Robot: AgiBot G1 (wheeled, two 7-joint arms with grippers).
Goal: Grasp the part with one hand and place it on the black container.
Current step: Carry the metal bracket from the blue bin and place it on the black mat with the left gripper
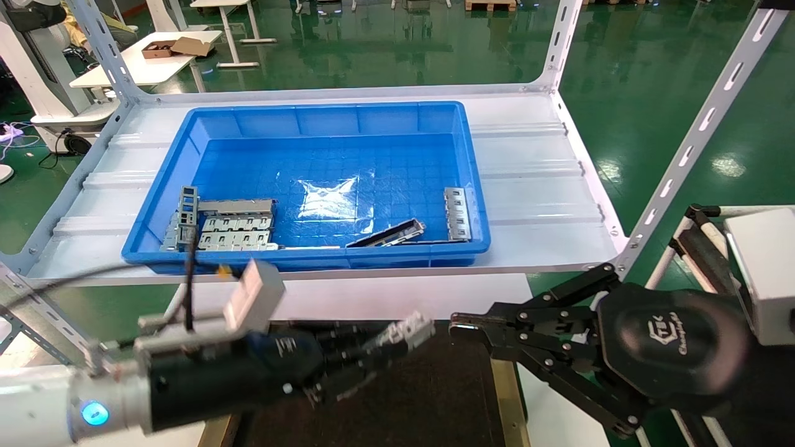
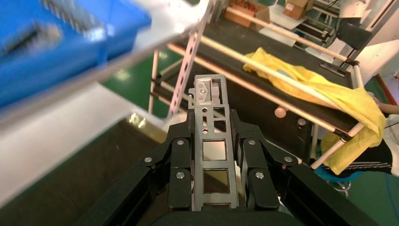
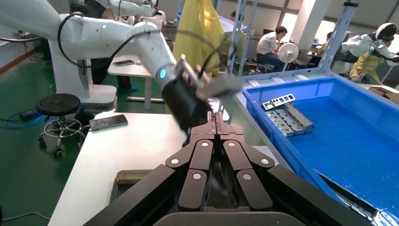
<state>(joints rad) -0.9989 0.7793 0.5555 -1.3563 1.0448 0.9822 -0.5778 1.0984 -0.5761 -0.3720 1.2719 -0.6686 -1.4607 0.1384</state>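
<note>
left tool (image 1: 397,347) pinching part (image 2: 211,155) above black container (image 1: 428,397), right tool (image 1: 463,326) pressed together alongside, blue bin (image 1: 323,118) behind

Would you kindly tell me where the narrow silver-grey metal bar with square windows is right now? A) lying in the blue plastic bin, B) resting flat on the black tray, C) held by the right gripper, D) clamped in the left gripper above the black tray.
D: the narrow silver-grey windowed metal bar sits clamped between the left gripper fingers, above the matte black tray.

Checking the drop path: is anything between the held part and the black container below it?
Nothing visible. The left gripper holds the part over the black container. The right gripper, fingers shut, sits beside the part's tip, not beneath it.
</note>
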